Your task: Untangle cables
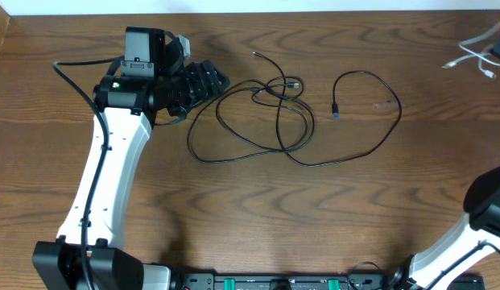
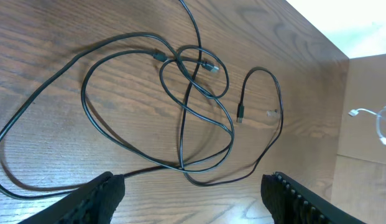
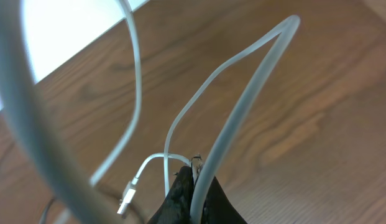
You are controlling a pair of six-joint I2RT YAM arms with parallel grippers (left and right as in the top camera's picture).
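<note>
While the left jaws gape empty beside the black cables (image 2: 183,163), the right jaws pinch the white cable (image 3: 243,106).

Sprawled across the middle of the desk (image 1: 314,217): long thin black cables (image 2: 182,165), slack, looped over one another in a loose tangle, small plugs at the free ends. Far right: shorter white cable (image 3: 242,109), arched upward, pinched between right fingers (image 3: 177,199).
</note>
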